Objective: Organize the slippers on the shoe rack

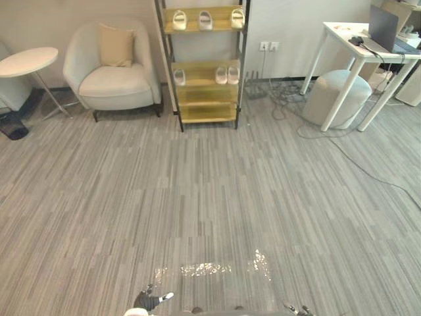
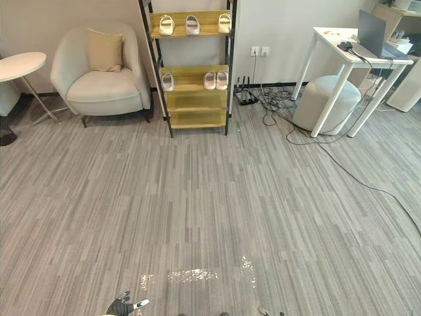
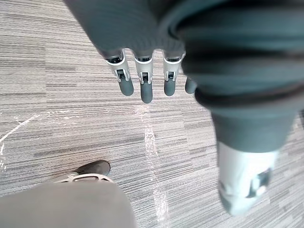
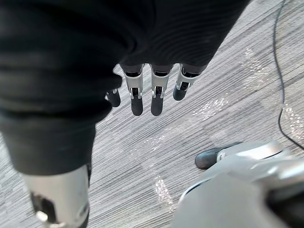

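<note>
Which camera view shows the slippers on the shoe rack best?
The right eye view: the top shelf of the shoe rack lies clearer of the edge; three slippers there, three on the middle shelf. The left eye view shows the same. The wrist views face the floor.

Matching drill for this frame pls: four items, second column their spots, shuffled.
Things:
1 cushion
2 laptop
3 round pouf
4 lone slipper

Places:
A on the white desk
B shoe rack, second visible shelf, left end
C on the armchair
D on the floor by the desk's legs

Pairs: 1-C, 2-A, 3-D, 4-B
</note>
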You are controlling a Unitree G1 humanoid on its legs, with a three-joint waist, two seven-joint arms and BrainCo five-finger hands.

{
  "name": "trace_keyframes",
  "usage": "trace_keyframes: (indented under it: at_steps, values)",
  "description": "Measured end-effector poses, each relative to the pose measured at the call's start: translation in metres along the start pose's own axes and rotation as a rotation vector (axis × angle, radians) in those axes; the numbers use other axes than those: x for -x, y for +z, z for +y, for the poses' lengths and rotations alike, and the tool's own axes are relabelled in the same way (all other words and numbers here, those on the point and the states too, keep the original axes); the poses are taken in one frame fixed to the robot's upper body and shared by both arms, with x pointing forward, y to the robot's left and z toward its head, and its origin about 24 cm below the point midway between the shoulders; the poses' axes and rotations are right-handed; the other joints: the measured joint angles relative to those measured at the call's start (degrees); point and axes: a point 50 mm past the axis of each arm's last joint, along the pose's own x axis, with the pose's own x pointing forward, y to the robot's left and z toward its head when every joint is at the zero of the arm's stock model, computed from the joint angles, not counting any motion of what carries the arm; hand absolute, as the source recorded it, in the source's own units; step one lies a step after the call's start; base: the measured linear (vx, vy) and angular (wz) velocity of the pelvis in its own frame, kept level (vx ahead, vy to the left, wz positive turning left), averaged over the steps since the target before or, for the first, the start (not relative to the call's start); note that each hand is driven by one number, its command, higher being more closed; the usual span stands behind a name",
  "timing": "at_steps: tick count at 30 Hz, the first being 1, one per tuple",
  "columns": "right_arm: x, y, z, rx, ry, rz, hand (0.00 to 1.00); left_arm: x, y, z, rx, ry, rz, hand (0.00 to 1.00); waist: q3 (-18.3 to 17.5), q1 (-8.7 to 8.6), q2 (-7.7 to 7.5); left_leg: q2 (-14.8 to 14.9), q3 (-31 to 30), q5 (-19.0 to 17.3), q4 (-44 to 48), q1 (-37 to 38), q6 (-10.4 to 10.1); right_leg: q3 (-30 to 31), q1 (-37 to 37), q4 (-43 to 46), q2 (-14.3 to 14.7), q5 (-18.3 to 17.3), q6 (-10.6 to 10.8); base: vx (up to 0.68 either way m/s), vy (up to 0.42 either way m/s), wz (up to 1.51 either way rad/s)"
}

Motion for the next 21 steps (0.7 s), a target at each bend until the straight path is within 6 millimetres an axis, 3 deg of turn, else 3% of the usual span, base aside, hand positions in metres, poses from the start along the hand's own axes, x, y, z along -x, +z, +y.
trace_keyframes:
  at_steps: [4,21]
  values:
    - [-0.0012,0.0039,0.0035,0.021,0.009,-0.012,0.0,-0.0003,0.0011,0.0001,-0.021,-0.003,-0.006,0.0,0.2,0.0,-0.11,0.0,-0.2,-0.3,0.0,0.9,-0.4,-1.2,1.3,-0.6,0.0,-0.4,1.6,0.04,-0.034,0.05]
    - [-0.003,0.0104,0.0074,0.072,0.023,-0.031,0.0,-0.0004,0.0014,-0.0013,-0.039,-0.017,-0.007,0.0,0.6,0.34,-0.16,-0.1,-0.3,0.3,-2.2,2.5,-0.3,-1.8,2.3,-1.7,0.0,0.0,0.9,0.0,-0.002,0.0]
